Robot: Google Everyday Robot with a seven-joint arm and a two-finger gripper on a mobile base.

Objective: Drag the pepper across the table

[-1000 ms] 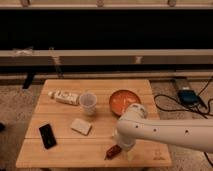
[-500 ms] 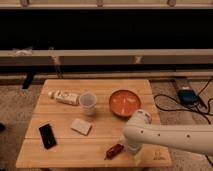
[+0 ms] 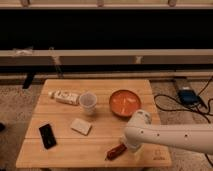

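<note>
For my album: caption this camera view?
Robot gripper beside a small dark-red pepper near the light wooden table's front edge.

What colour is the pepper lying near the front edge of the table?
Dark red-brown: the pepper shows best in the camera view, with the gripper close beside it.

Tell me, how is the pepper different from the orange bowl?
The pepper is long, thin and dark red; the bowl is round and orange. The pepper is much smaller than the bowl. The pepper lies near the front edge of the table, right beside the gripper, while the bowl sits farther back, away from it. Both rest on the same wooden table.
</note>
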